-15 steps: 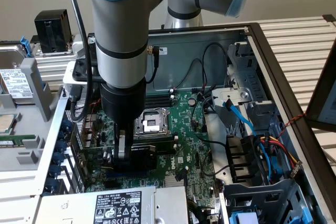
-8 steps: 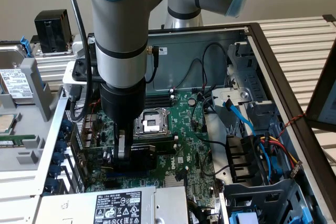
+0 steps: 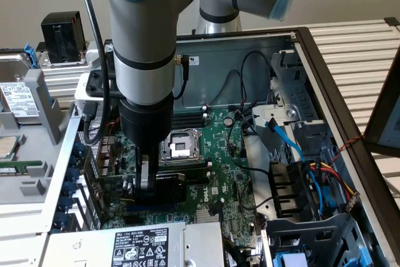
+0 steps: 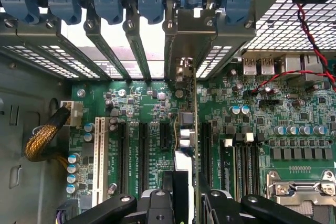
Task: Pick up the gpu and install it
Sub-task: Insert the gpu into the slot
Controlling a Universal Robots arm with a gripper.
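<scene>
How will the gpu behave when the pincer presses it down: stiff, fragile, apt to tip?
The gpu is probably stiff: its thin board edge runs straight from the pincer to its metal bracket. It is likely fragile, since small parts sit exposed. Standing on edge, it may tilt if pushed off-centre.
</scene>
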